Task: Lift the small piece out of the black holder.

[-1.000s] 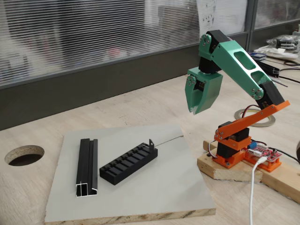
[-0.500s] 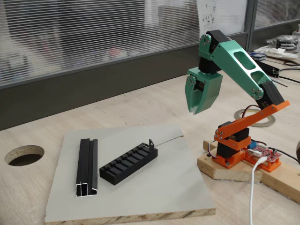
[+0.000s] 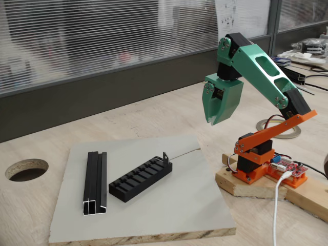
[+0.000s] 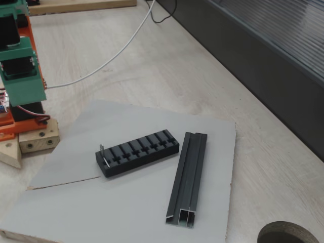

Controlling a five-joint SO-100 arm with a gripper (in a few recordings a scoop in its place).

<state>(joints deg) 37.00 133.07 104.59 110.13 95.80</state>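
Nothing's budged in the last second: my gripper (image 3: 212,121) still hangs closed and empty, well apart from the small piece (image 3: 165,156) in the black holder (image 3: 140,178). Haven't started the approach.

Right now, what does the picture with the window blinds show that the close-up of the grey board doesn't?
A fixed view has the green fingers hanging high and the blinds. A fixed view has the white cable curving across the table. Both fixed views share the black holder with the small bracket at its end, and the black rail.
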